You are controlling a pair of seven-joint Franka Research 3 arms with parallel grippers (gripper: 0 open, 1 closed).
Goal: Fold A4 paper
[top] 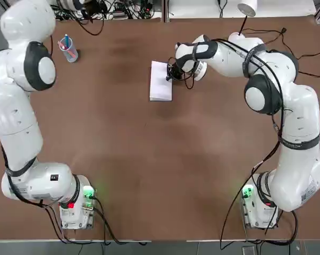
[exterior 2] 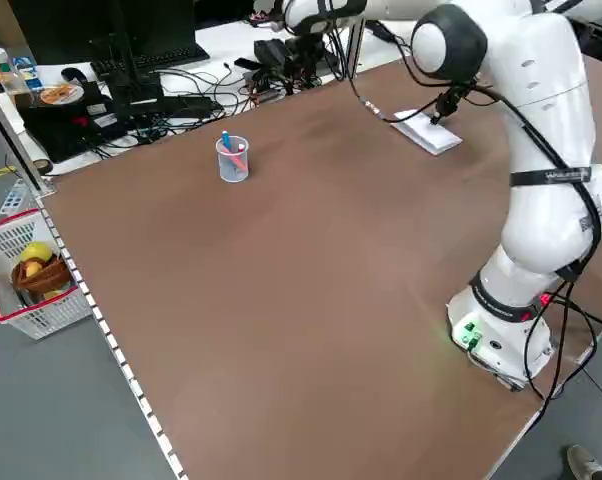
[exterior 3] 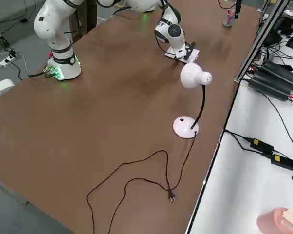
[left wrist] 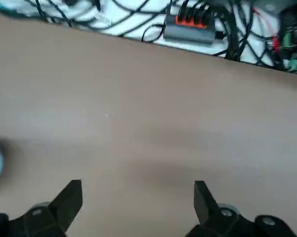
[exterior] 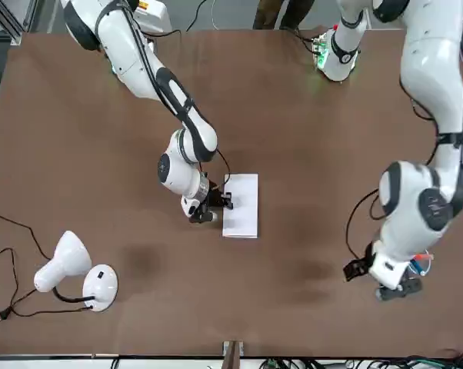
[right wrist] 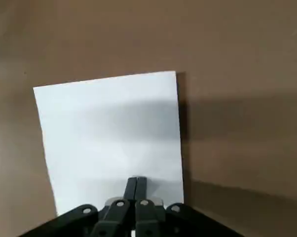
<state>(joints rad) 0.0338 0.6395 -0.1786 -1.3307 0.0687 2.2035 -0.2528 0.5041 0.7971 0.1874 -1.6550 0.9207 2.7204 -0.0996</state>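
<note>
The fingers of the right gripper (right wrist: 136, 180) are pressed together with nothing between them, at the edge of the paper (right wrist: 109, 128); whether the sheet is touched cannot be told. The left gripper (left wrist: 138, 195) is held spread and empty, well apart from the paper. Light, limp, easily creased handling is to be expected; the paper is best pinned flat by closed tips near its loose long edge. Its long axis is pointed from the robot's side toward the far side.

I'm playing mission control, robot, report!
Right gripper: shut, over paper. Left gripper: open, away from paper. Paper: rectangular sheet on table.
</note>
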